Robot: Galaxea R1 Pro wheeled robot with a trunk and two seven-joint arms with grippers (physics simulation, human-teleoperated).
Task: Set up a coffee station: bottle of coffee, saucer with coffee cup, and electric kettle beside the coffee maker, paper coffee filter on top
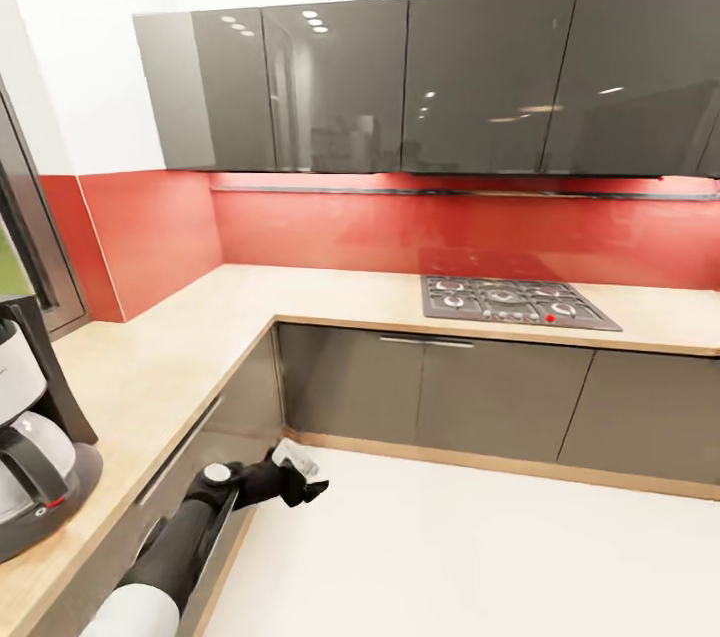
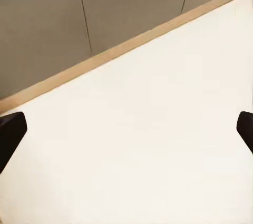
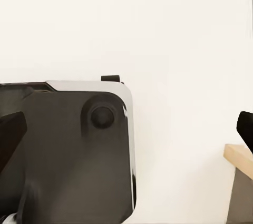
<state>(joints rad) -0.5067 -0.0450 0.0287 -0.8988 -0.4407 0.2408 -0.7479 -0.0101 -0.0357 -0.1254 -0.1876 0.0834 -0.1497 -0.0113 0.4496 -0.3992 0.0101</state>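
The coffee maker (image 1: 35, 437) stands upright on the countertop (image 1: 150, 367) at the near left, carafe handle facing the room, while the left gripper (image 1: 290, 477) hangs low beside the cabinets (image 1: 420, 397) over pale floor (image 2: 137, 155), fingers (image 2: 10, 134) spread wide, holding nothing.

Left gripper (image 2: 126, 132) spread wide over the floor (image 2: 142, 145)

The two dark fingertips (image 2: 9, 132) sit at opposite edges of the picture, far apart, with nothing between them. Under them lies pale cream floor, bare. A tan plinth (image 2: 105, 55) runs as a slanted strip across the frame, dividing the floor from grey cabinet fronts (image 2: 47, 18). Thin dark seams split the cabinet fronts into separate panels.
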